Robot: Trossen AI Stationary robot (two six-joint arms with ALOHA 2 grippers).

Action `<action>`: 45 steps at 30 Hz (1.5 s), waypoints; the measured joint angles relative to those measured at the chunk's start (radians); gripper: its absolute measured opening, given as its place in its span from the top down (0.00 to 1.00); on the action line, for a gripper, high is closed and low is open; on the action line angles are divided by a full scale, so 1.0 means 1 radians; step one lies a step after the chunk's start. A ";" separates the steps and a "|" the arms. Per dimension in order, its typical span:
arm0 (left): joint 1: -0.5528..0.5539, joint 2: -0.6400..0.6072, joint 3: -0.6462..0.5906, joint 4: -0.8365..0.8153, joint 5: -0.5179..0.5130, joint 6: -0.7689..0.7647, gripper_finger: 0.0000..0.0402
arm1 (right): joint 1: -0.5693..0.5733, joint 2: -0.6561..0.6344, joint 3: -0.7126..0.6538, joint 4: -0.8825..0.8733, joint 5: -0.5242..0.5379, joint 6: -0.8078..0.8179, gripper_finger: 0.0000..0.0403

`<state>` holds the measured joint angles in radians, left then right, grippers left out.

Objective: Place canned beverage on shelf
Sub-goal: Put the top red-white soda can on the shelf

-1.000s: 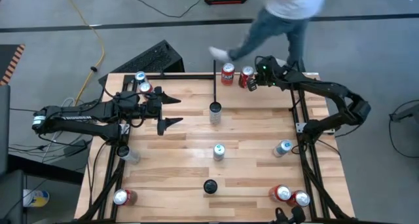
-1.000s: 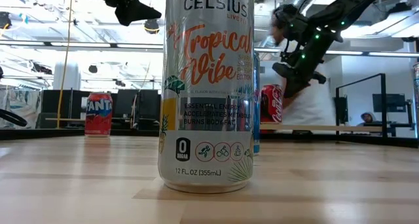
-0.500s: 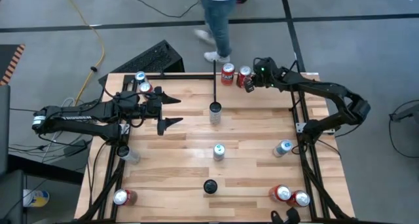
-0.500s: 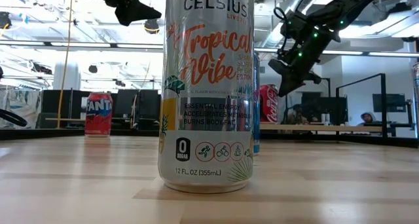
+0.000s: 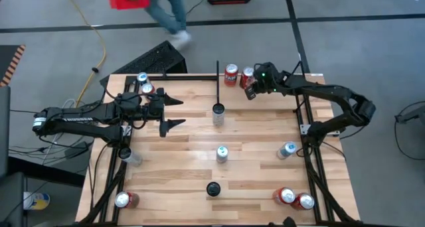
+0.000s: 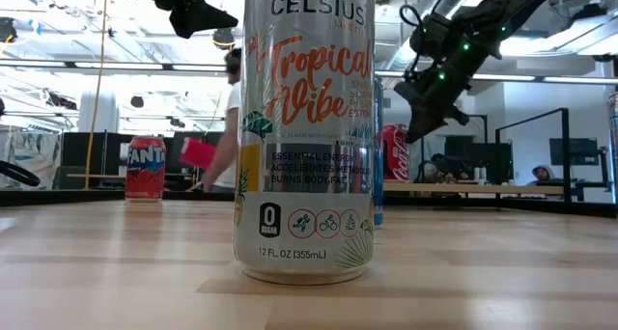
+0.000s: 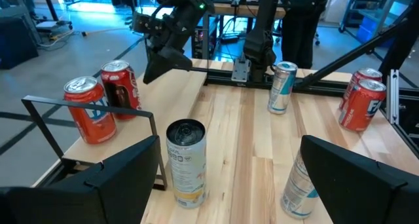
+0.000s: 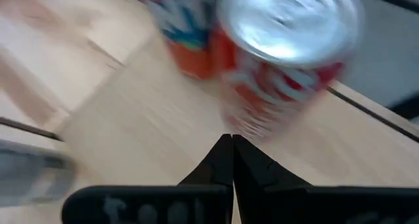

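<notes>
A red Coca-Cola can (image 5: 248,73) stands upright on its base on the wood shelf bay (image 5: 272,102) at the table's far edge. It is right beside an orange Fanta can (image 5: 230,73) and to the right of the thin black divider bar (image 5: 217,77). My right gripper (image 5: 250,90) is shut and empty. It hangs just near of and above the Coca-Cola can (image 8: 288,60), tips pointing down at it (image 6: 415,129). My left gripper (image 5: 174,111) is open and empty above the table's left part, as the left wrist view (image 7: 229,185) also shows.
A Celsius can (image 5: 218,111) stands at the divider's near end. More cans stand mid-table (image 5: 222,153), at the right (image 5: 287,149), near right (image 5: 294,198), near left (image 5: 123,200) and far left (image 5: 145,84). A person (image 5: 166,8) carrying a red box walks past the far edge.
My right gripper has drawn back a little toward the near edge. The can still stands on the shelf beside the Fanta can. The person has walked leftward behind the table.
</notes>
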<state>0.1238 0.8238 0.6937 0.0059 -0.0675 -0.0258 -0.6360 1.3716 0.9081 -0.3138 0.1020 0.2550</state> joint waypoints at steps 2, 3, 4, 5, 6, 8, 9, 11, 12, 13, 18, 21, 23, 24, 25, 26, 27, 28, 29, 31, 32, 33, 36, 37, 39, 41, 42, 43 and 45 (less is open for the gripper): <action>0.000 0.000 0.000 0.000 0.000 0.002 0.12 | 0.030 0.000 0.000 0.044 0.013 0.006 0.94; 0.000 0.000 0.000 0.002 0.000 0.002 0.12 | 0.044 0.001 0.000 0.062 0.029 0.007 0.94; 0.000 0.000 0.000 0.004 0.000 0.002 0.12 | 0.056 0.003 0.000 0.079 0.041 0.007 0.94; 0.000 0.000 0.000 0.004 0.000 0.002 0.12 | 0.065 0.006 0.000 0.092 0.053 0.007 0.94; 0.000 0.000 0.000 0.004 0.000 0.002 0.12 | 0.068 0.008 0.000 0.101 0.060 0.007 0.94; 0.000 0.000 0.000 0.004 0.000 0.002 0.12 | 0.069 0.018 0.000 0.122 0.069 0.010 0.94; 0.000 0.000 0.000 0.004 0.000 0.002 0.12 | 0.070 0.024 0.000 0.133 0.076 0.013 0.94; 0.000 0.000 0.000 0.004 0.000 0.001 0.12 | 0.066 0.040 0.000 0.153 0.091 0.023 0.94; 0.000 0.000 0.000 0.004 0.000 0.001 0.12 | 0.065 0.051 0.001 0.176 0.098 0.026 0.94; 0.000 0.000 0.000 0.004 0.000 0.001 0.12 | 0.065 0.062 0.002 0.195 0.106 0.027 0.94; 0.000 0.000 0.000 0.005 0.000 -0.001 0.12 | 0.065 0.127 0.028 0.218 0.115 0.025 0.94; 0.000 0.000 0.000 0.004 0.000 -0.001 0.12 | 0.068 0.157 0.052 0.225 0.167 0.025 0.94; 0.000 0.000 0.000 0.003 0.000 -0.001 0.12 | 0.069 0.173 0.061 0.222 0.209 0.025 0.94; 0.000 0.000 0.000 0.003 0.000 0.000 0.12 | 0.069 0.177 0.064 0.224 0.228 0.025 0.94; 0.000 0.000 0.000 0.002 0.000 0.002 0.12 | 0.069 0.183 0.068 0.223 0.242 0.025 0.94; 0.000 0.000 0.000 0.002 0.000 0.002 0.12 | 0.069 0.188 0.075 0.223 0.254 0.025 0.94; 0.000 0.000 0.000 0.001 0.000 0.003 0.12 | 0.067 0.193 0.080 0.226 0.265 0.025 0.94; 0.000 0.000 0.000 0.001 0.000 0.005 0.12 | 0.064 0.195 0.082 0.226 0.269 0.024 0.94; 0.000 0.000 0.000 0.000 0.000 0.005 0.12 | 0.063 0.200 0.086 0.228 0.268 0.024 0.94; 0.000 0.000 0.000 0.000 0.000 0.006 0.12 | 0.063 0.204 0.090 0.242 0.268 0.024 0.94; 0.000 0.000 0.000 -0.001 0.000 0.006 0.12 | 0.063 0.204 0.092 0.239 0.268 0.022 0.94; 0.000 0.000 0.000 -0.001 0.000 0.006 0.12 | 0.066 0.203 0.095 0.237 0.263 0.017 0.94; 0.000 0.000 0.000 -0.005 0.000 0.006 0.12 | 0.083 0.172 0.095 0.209 0.239 0.009 0.94; 0.001 0.000 0.000 -0.007 -0.001 0.007 0.12 | 0.089 0.156 0.095 0.199 0.238 0.007 0.94; 0.001 0.000 0.000 -0.008 -0.001 0.010 0.12 | 0.097 0.112 0.096 0.136 0.230 0.003 0.94; 0.002 0.000 0.000 -0.009 -0.001 0.010 0.12 | 0.100 0.070 0.096 0.079 0.205 -0.009 0.94; 0.002 0.000 0.000 -0.009 -0.001 0.011 0.12 | 0.097 0.047 0.096 0.039 0.188 -0.016 0.94; 0.002 0.000 0.000 -0.009 -0.001 0.011 0.12 | 0.095 0.026 0.096 0.006 0.180 -0.017 0.94; 0.002 0.000 0.000 -0.010 -0.001 0.015 0.12 | 0.080 -0.013 0.096 -0.054 0.165 -0.021 0.94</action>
<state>0.1253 0.8234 0.6938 -0.0039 -0.0687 -0.0110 -0.5559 1.3585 1.0039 -0.3680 0.2672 0.2342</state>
